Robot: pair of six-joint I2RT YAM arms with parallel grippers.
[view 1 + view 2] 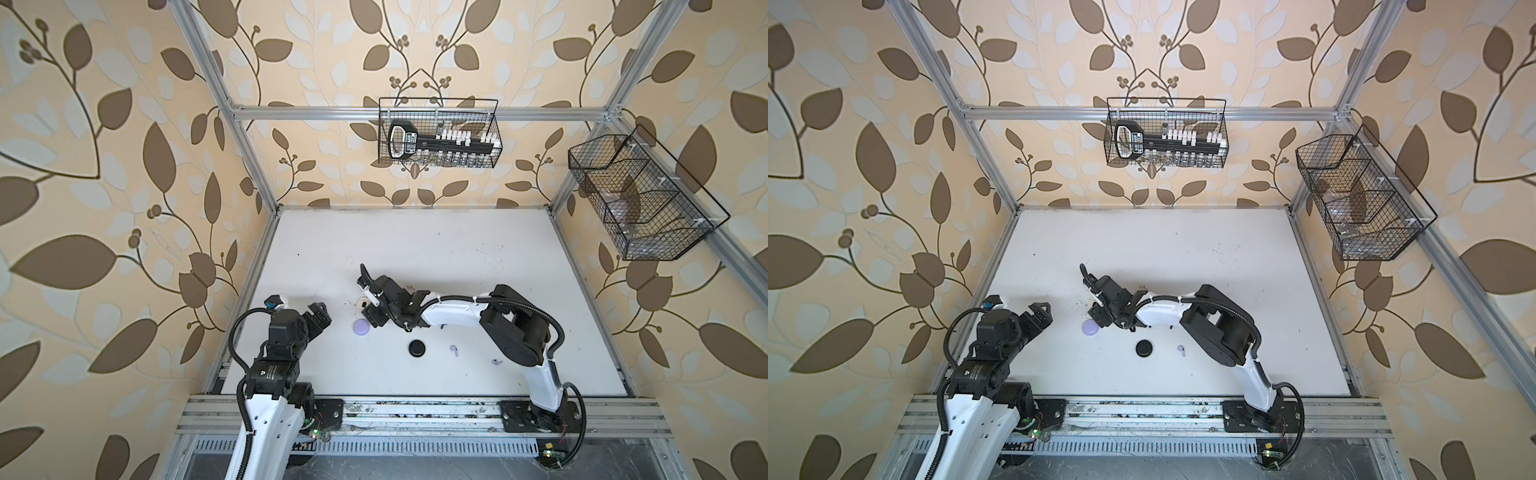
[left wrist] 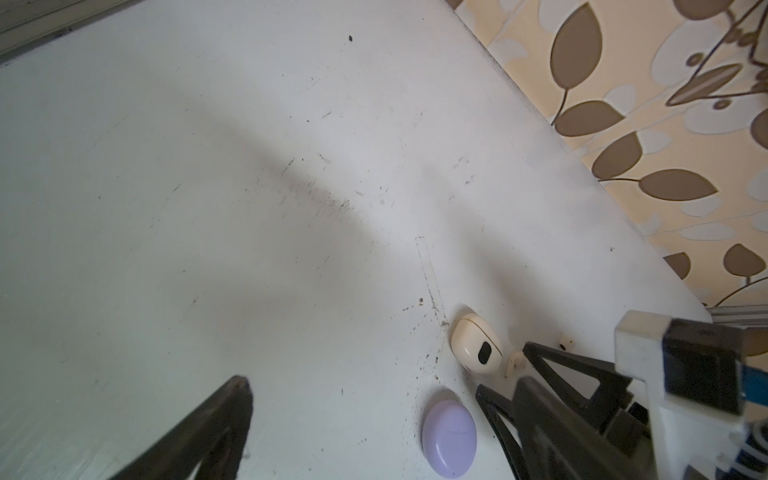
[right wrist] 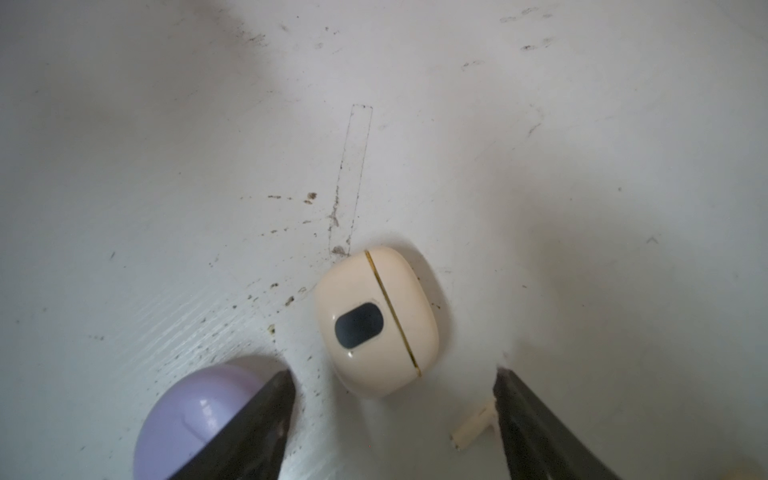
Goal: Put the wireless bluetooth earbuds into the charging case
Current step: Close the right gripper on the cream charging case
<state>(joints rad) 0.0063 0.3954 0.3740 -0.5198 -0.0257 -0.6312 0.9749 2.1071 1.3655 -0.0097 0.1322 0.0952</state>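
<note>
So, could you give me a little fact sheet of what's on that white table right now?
Cases, all shut: cream rounded plastic case with gold seam; lavender oval plastic case; black round case
Loose on table: two lavender stemmed earbuds; cream stemmed earbud near the cream case
Right gripper: open, empty, over the cream case
Left gripper: open, empty

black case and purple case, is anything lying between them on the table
Nothing. In both top views the strip of white table between the black case and the purple case is bare, with no earbud on it.
</note>
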